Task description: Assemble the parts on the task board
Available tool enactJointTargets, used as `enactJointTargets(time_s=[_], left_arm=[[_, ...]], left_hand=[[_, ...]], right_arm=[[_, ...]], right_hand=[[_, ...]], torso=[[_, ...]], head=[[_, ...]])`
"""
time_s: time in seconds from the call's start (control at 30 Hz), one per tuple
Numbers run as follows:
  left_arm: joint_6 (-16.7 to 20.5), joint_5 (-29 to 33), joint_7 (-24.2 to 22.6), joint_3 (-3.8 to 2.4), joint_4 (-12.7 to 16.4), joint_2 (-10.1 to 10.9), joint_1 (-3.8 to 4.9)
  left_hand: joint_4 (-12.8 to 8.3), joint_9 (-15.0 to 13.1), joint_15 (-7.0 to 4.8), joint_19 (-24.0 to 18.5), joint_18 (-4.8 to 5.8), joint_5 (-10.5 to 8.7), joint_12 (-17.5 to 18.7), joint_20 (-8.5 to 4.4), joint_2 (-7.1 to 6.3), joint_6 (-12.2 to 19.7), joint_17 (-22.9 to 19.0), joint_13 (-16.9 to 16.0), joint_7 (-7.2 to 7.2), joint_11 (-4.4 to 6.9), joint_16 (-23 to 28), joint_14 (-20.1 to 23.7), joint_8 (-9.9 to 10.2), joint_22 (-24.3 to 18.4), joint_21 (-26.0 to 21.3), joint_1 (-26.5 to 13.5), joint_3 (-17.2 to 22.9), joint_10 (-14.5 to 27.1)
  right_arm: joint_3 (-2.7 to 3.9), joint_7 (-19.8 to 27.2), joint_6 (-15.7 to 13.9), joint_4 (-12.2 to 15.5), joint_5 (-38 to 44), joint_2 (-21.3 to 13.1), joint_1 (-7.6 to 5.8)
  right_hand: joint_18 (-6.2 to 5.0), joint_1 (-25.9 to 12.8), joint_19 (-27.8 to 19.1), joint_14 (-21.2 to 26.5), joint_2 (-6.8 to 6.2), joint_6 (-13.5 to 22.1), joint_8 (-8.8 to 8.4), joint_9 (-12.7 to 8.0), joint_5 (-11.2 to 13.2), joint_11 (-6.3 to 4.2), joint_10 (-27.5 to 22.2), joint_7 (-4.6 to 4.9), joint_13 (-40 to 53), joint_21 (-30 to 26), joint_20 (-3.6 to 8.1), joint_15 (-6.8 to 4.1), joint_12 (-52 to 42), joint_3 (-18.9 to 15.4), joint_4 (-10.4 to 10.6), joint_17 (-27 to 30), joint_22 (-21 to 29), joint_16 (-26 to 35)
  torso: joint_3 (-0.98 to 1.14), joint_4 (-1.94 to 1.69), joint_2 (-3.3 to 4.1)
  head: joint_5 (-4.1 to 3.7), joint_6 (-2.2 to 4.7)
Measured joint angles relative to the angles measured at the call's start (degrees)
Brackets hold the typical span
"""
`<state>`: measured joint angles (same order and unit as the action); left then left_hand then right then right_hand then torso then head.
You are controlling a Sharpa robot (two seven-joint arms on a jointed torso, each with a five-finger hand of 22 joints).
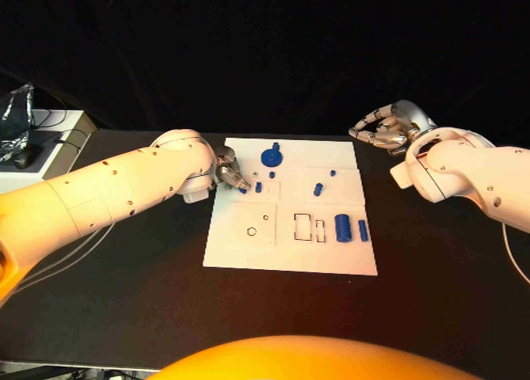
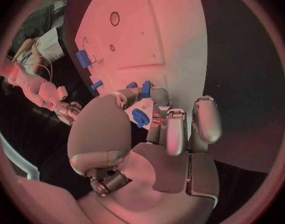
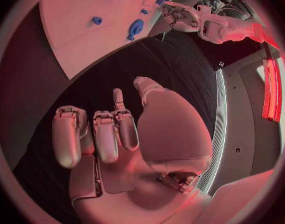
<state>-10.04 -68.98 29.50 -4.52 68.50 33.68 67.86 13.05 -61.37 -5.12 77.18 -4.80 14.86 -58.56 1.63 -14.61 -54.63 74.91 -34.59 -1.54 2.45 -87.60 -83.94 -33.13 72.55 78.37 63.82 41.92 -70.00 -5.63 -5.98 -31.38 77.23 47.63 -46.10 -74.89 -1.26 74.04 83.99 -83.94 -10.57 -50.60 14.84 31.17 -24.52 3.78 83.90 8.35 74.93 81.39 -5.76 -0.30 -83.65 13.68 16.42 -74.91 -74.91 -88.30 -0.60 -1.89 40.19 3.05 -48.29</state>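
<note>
The white task board [image 1: 290, 252] lies mid-table. A round blue part [image 1: 270, 156] and several small blue pegs [image 1: 318, 189] stand on its far half, and two blue cylinders [image 1: 344, 227] lie at its right. My left hand [image 1: 230, 176] is over the board's far left edge. In the left wrist view its thumb and a finger pinch a small blue part [image 2: 145, 88], with another blue piece [image 2: 140, 118] just beneath. My right hand [image 1: 385, 127] hovers off the board's far right corner, fingers loosely bent around nothing [image 3: 111, 134].
Rectangular slots [image 1: 301, 226] and a round hole [image 1: 252, 231] are on the board's near half. A grey box [image 1: 31, 146] with a silvery bag [image 1: 13, 111] and cables sits at the table's far left. Black tabletop surrounds the board.
</note>
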Motion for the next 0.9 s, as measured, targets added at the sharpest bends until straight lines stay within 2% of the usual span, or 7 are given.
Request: enactJointTargets(time_s=[0.13,0.23,0.9], left_arm=[[0.2,0.1,-0.1,0.01,0.2,0.1,-0.03],[0.4,0.1,-0.2,0.04,0.4,0.2,-0.08],[2.0,0.1,0.0,0.1,0.8,0.4,-0.37]], left_hand=[[2.2,-1.0,0.0,0.0,0.01,0.0,0.0,0.0,-0.56,0.5,0.0,0.1,-0.25,-0.1,0.0,0.0,-0.1,0.2,0.0,1.4,2.2,0.1],[2.8,-1.5,0.0,0.0,0.0,0.0,0.0,0.0,-0.56,0.8,0.0,0.3,-0.41,-0.11,0.0,0.0,-1.0,0.3,0.0,1.4,2.8,0.1],[3.0,-1.9,0.0,0.0,0.0,-0.08,0.0,0.0,-0.56,0.8,0.0,0.1,-0.42,-0.46,0.0,0.0,-1.6,0.5,0.0,1.5,3.0,-0.1]], right_arm=[[0.0,0.0,0.0,0.0,0.0,0.0,0.0],[0.0,0.0,0.0,0.0,0.0,0.0,0.02],[0.0,0.0,0.0,-0.1,0.1,0.1,0.03]], right_hand=[[0.0,0.0,0.0,0.0,0.0,0.0,0.0,0.0,0.0,0.0,0.0,0.0,0.0,0.0,0.0,0.0,0.0,0.0,0.0,0.0,0.0,0.0],[0.0,0.0,0.0,0.0,0.0,0.0,0.0,0.0,0.0,0.0,0.0,0.0,0.0,0.0,0.0,0.0,0.0,0.0,0.0,0.0,0.0,0.0],[0.0,0.0,0.0,0.0,0.0,0.0,0.0,0.1,0.0,0.0,0.0,0.0,0.0,0.0,0.0,0.0,0.0,0.0,0.0,0.0,0.0,0.0]], torso=[[-0.01,-0.02,0.0],[-0.02,-0.02,0.0],[0.02,0.01,0.0]], head=[[0.0,-0.04],[0.0,-0.06],[0.18,-0.24]])
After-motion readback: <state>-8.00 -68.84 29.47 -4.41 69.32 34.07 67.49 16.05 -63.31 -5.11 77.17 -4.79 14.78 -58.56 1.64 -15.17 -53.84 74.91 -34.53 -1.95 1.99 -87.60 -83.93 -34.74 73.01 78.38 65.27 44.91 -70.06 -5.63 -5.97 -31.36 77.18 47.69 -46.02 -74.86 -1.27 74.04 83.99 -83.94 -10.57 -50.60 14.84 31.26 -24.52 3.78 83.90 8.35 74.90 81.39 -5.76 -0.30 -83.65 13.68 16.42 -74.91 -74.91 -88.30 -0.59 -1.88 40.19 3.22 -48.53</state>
